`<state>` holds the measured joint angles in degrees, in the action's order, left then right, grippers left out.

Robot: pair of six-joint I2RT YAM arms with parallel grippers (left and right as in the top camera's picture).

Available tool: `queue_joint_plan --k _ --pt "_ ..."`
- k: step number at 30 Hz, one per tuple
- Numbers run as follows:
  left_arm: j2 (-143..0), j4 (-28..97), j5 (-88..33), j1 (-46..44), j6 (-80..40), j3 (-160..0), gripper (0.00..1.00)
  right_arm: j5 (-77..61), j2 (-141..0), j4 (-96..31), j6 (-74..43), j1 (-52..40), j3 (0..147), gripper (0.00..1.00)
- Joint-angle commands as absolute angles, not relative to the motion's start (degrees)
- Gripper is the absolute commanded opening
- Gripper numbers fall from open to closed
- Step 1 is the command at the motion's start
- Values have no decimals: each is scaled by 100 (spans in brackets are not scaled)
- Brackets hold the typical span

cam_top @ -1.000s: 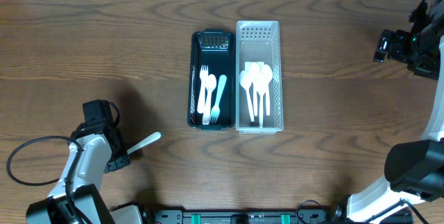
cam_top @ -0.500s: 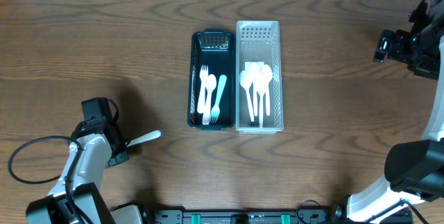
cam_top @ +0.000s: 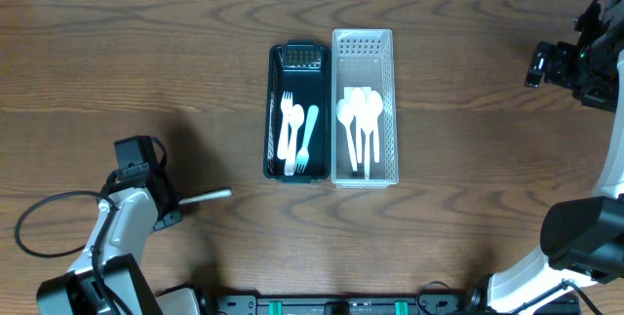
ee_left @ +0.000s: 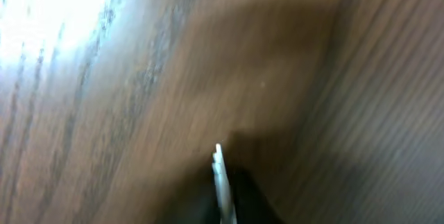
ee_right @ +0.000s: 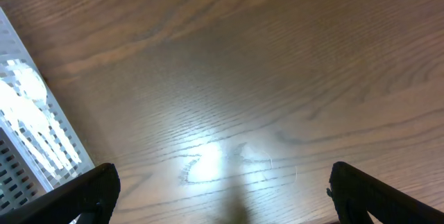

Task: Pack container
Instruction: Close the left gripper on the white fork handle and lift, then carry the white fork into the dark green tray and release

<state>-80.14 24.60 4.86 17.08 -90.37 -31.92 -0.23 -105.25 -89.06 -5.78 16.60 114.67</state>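
L gripper (cam_top: 177,206), off black tray (cam_top: 270,110) near-left corner, pinches white utensil (cam_top: 207,196) by one end (free end out for dropping in); R gripper (cam_top: 538,64) fingers spread, idle.

The left arm (cam_top: 115,235), white links with black joints, rises from the tabletop edge at 7 o'clock and leans towards 1 o'clock; its left claw (cam_top: 174,205) sits low over the tabletop, jaws pressed together on a thin white plastic utensil handle (cam_top: 206,196) that sticks out towards 3 o'clock; in the left wrist view, which is blurred, only the dark finger bases show at 6 o'clock with the white sliver between them. The black right arm (cam_top: 593,66) stands at 3 o'clock, raised, its right claw (cam_top: 536,65) pointing towards 9 o'clock; in the right wrist view the two black fingers (ee_right: 94,191) stand wide apart, gripping nothing.
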Motion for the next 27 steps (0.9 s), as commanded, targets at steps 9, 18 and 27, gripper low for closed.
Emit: queue_joint_plan --k 9,18,27 --pt "-8313 2512 106 1691 -8829 -3100 6 -45 -10545 -8917 -526 1647 11452 99" --pt "-8313 2471 106 1691 -8549 -3135 6 -45 -10545 -8921 -528 1647 11452 99" --pt "-8313 2471 106 1688 -7513 -3214 6 -45 -10545 -8936 -526 1649 11452 99"
